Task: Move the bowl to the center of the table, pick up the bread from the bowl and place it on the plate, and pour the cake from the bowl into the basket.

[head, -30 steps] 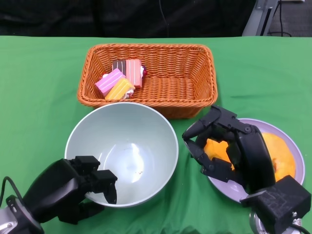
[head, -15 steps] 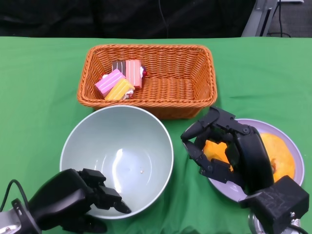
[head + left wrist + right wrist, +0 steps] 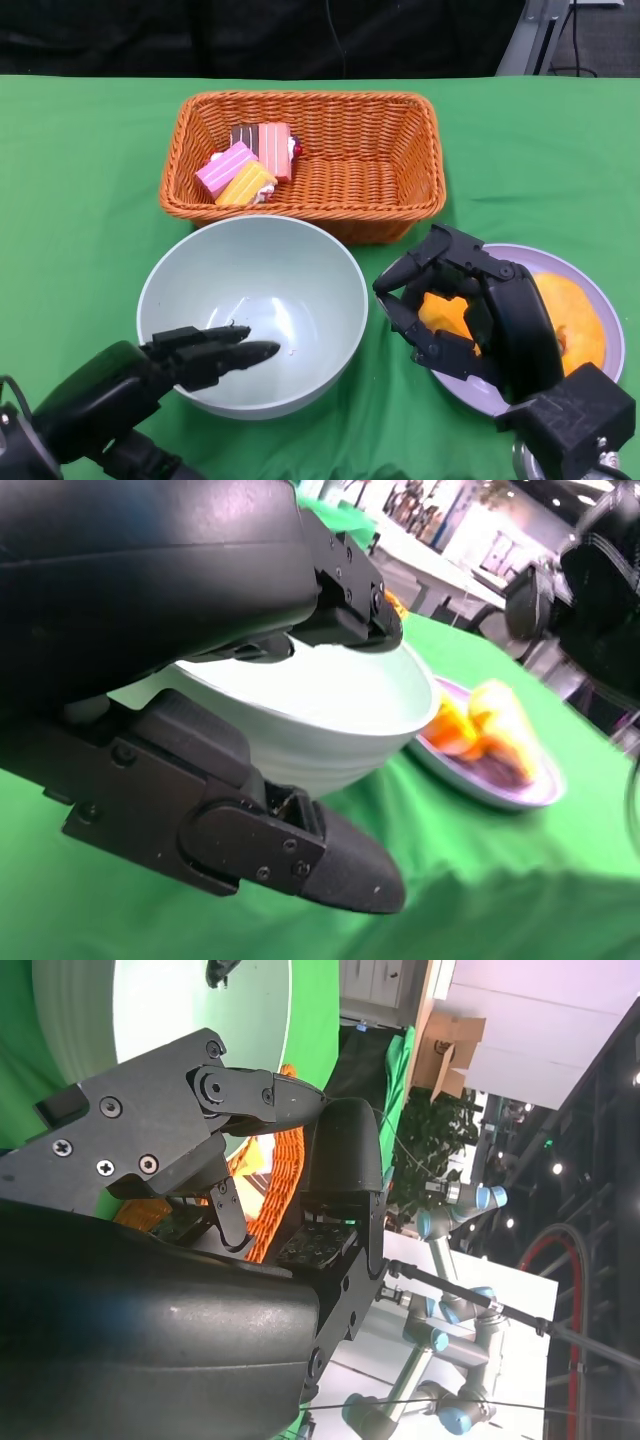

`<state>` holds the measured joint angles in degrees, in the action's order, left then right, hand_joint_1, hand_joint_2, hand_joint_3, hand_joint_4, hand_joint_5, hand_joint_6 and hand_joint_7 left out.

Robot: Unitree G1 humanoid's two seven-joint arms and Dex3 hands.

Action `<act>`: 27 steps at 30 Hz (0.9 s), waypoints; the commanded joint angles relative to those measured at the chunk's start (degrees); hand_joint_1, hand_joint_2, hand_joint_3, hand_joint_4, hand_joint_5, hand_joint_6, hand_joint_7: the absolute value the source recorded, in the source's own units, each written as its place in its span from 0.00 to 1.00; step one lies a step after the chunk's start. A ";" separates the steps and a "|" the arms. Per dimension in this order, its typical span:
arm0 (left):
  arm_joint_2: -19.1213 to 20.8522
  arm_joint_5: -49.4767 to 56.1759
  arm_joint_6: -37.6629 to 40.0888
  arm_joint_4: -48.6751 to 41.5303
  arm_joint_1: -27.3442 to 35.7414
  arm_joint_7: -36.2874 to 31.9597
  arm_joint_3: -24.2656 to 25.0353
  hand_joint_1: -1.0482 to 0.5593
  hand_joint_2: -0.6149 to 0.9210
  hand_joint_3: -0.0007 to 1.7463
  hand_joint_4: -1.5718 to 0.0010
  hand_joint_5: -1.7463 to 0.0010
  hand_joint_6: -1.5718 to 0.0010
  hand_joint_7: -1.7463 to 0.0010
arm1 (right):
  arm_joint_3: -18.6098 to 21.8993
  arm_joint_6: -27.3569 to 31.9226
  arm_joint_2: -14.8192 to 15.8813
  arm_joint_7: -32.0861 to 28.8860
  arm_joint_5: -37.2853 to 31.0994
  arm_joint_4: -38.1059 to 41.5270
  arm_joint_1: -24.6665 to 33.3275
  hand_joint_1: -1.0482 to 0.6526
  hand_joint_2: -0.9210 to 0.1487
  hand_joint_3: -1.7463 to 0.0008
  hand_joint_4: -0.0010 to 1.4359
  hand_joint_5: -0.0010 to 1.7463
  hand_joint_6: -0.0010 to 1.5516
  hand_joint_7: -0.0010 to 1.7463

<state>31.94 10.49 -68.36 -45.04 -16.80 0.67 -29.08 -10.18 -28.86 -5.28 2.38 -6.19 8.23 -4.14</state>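
The pale green bowl (image 3: 255, 310) stands empty and level in front of the wicker basket (image 3: 380, 150). Several cake slices (image 3: 250, 165) lie in the basket's left end. Orange bread (image 3: 570, 305) rests on the lilac plate (image 3: 520, 395) at the right. My left hand (image 3: 190, 360) reaches over the bowl's near rim with its fingers stretched out flat, gripping nothing; the left wrist view shows the bowl (image 3: 330, 710) beyond the spread fingers. My right hand (image 3: 470, 305) hovers over the plate's left part, fingers closed and empty, hiding some of the bread.
Green cloth (image 3: 80, 170) covers the table to the left, far side and right of the basket. The basket's front wall nearly touches the bowl's far rim. The plate (image 3: 500, 780) sits close beside the bowl.
The bowl has gone from tilted to level and shifted slightly right. My left hand's fingers have uncurled from its near rim and now lie stretched over it. The right hand has barely moved.
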 commanded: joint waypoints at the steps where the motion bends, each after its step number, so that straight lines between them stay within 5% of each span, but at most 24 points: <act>1: 0.08 -15.16 3.51 2.30 1.91 14.21 0.13 0.00 1.00 0.15 0.89 1.00 0.84 0.99 | 0.18 -0.14 0.28 -0.44 0.02 0.13 0.58 0.46 0.22 0.65 0.55 0.93 0.47 0.72; 8: -4.81 -37.63 19.47 12.22 6.57 34.98 8.16 0.02 1.00 0.13 0.78 0.96 0.77 0.98 | 0.22 0.27 0.35 -0.28 0.50 0.52 0.70 0.45 0.25 0.60 0.54 0.93 0.47 0.74; 13: -14.20 -47.40 31.22 20.37 9.84 38.10 16.22 0.40 1.00 0.06 0.53 0.89 0.57 0.95 | 0.38 -0.04 0.70 0.47 1.27 0.89 0.80 0.45 0.25 0.59 0.55 0.93 0.47 0.73; 15: -17.53 -47.10 34.33 22.57 9.79 36.45 18.55 0.47 1.00 0.07 0.44 0.85 0.50 0.93 | 0.46 0.04 0.88 0.86 1.46 0.79 0.87 0.45 0.25 0.60 0.55 0.92 0.47 0.73; 16: -19.17 -46.54 35.86 23.53 9.48 35.18 19.60 0.50 1.00 0.09 0.44 0.78 0.46 0.93 | 0.46 0.00 1.03 1.19 1.59 0.68 0.94 0.45 0.24 0.60 0.55 0.92 0.47 0.73; 18: -21.89 -45.17 38.69 25.27 8.94 33.02 21.30 0.56 1.00 0.16 0.49 0.46 0.35 0.87 | 0.41 -0.10 1.17 1.68 1.89 0.48 1.21 0.46 0.24 0.62 0.55 0.92 0.46 0.73; 19: -22.85 -44.50 40.12 26.17 8.73 32.41 21.82 0.57 1.00 0.18 0.51 0.37 0.34 0.81 | 0.38 -0.18 1.34 2.01 1.99 0.34 1.42 0.46 0.24 0.62 0.55 0.92 0.46 0.73; 20: -23.54 -43.92 41.42 26.92 8.49 32.30 22.25 0.57 1.00 0.19 0.52 0.27 0.39 0.63 | 0.36 -0.10 1.47 2.34 2.13 0.16 1.59 0.45 0.23 0.63 0.55 0.92 0.46 0.73; 23: -24.40 -41.83 44.91 29.53 7.49 33.68 22.50 0.60 1.00 0.23 0.50 0.16 0.45 0.39 | 0.28 0.34 1.91 3.73 3.18 -0.62 2.15 0.44 0.22 0.65 0.54 0.92 0.46 0.73; 27: -24.35 -39.64 47.55 33.39 7.60 36.17 22.43 0.60 0.98 0.26 0.46 0.17 0.43 0.37 | -0.08 0.07 2.94 6.60 5.17 -2.11 2.54 0.44 0.21 0.65 0.54 0.92 0.47 0.73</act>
<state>6.89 -30.06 -21.63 -13.44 -8.99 35.78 -7.00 -10.26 -28.71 -3.27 8.18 -2.14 7.77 -2.02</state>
